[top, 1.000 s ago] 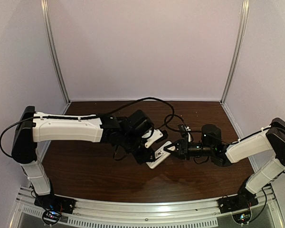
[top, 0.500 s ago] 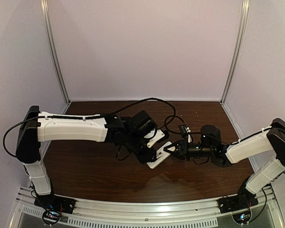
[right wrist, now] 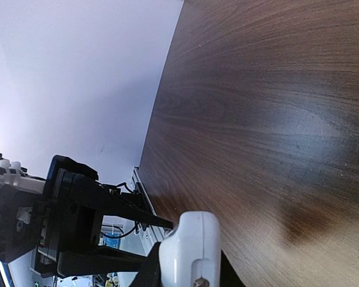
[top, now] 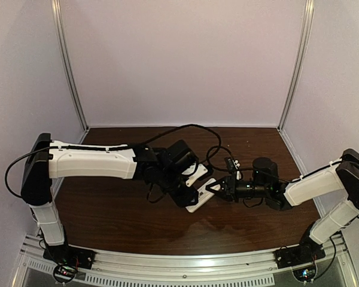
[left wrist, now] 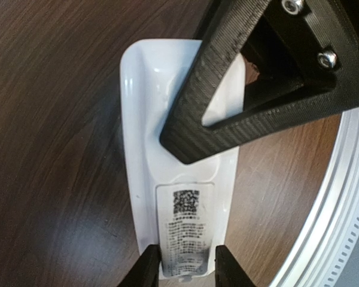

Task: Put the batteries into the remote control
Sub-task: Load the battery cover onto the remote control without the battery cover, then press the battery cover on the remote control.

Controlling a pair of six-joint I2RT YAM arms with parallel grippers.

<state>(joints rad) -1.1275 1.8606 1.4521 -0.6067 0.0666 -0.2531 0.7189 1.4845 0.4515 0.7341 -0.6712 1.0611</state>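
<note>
white remote control [left wrist: 140, 155] is clamped at one end in the right gripper [right wrist: 188, 269]. left gripper [left wrist: 186, 269] straddles its labelled end; whether it pinches, i cannot tell.

A dark brown wood-grain tabletop [top: 119, 221] sits enclosed by plain pale lilac walls [top: 179, 60] with silvery aluminium corner posts [top: 70, 66], softly lit.
</note>
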